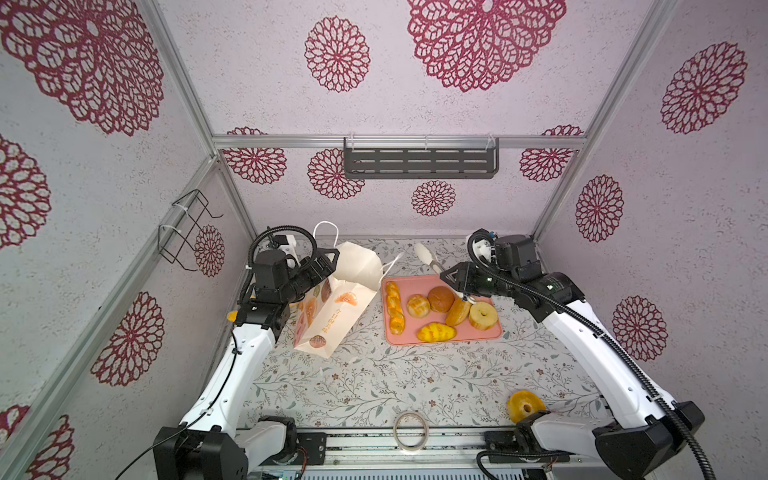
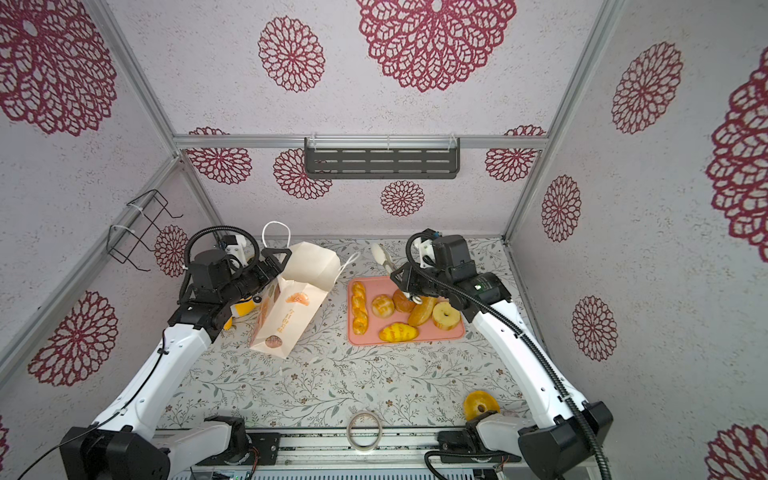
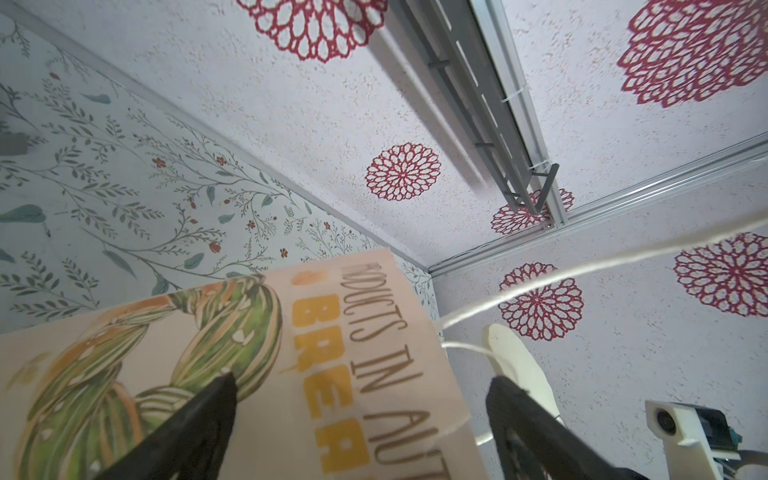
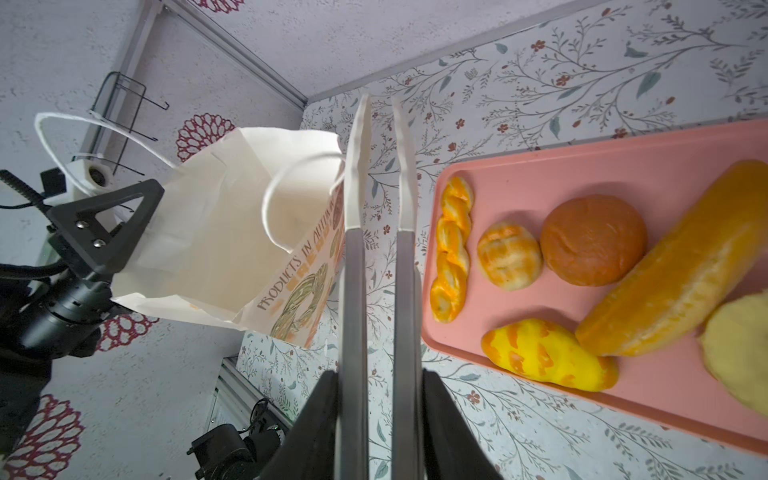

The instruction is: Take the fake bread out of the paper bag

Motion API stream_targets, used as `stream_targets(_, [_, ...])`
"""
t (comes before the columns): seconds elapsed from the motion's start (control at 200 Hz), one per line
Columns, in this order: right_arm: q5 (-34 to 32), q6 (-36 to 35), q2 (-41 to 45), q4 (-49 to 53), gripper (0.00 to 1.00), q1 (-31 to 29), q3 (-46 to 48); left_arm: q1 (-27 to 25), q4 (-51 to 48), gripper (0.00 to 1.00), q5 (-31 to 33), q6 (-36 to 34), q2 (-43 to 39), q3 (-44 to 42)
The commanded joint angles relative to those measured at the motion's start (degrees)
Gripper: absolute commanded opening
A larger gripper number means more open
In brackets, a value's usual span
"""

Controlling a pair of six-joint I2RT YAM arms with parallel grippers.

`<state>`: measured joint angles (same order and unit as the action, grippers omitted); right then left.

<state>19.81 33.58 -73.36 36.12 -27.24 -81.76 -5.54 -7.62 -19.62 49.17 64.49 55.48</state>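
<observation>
The fake bread point(image 1: 436, 331) lies in six pieces on the pink tray point(image 1: 411, 286), just right of the paper bag point(image 1: 332, 316), which is tilted with its mouth open. One more ring bread point(image 1: 525, 406) sits well apart, by the right arm's base. The right gripper point(image 4: 380, 386) hangs over the tray's far edge, clamped on tongs point(image 4: 353, 270) whose tips point toward the back wall. The left gripper point(image 3: 360, 380) is spread wide at the bag's rim, one finger over its printed side.

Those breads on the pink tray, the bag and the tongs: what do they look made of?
The bread: likely moulded plastic or foam, smooth painted skin with slight sheen.
The bag: thin matte paper, creased and folded, printed.
The tray: probably matte pink plastic, smooth with a rounded rim.
The tongs: brushed metal arms, pale tips, perhaps silicone or plastic.
</observation>
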Motion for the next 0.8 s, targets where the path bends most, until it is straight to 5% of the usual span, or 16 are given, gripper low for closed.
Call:
stream_targets(0.0, [0.58, 1.23, 0.59, -3.1, 0.34, -1.35, -4.08, -0.26, 4.96, 0.97, 3.97, -0.96, -5.97, -3.01])
stream_targets(0.325, [0.46, 2.75, 0.74, -2.82, 0.36, -5.81, -2.37, -0.29, 6.72, 0.97, 4.67, 0.83, -14.42, -17.4])
stream_targets(0.455, [-5.61, 0.58, 1.91, 2.49, 0.36, -5.53, -3.02, -0.17, 6.43, 0.97, 5.21, -1.16, -16.66, -18.58])
stream_targets(0.605, [-17.36, -7.65, -0.15, 14.8, 0.33, 0.7, -4.68, -0.22, 5.78, 0.97, 4.31, -2.23, -16.85, -17.98])
stream_targets(0.791, [-31.24, -21.45, -2.69, 10.23, 0.29, 14.87, 1.57, -0.19, 6.11, 0.97, 3.99, -1.46, -17.1, -17.34])
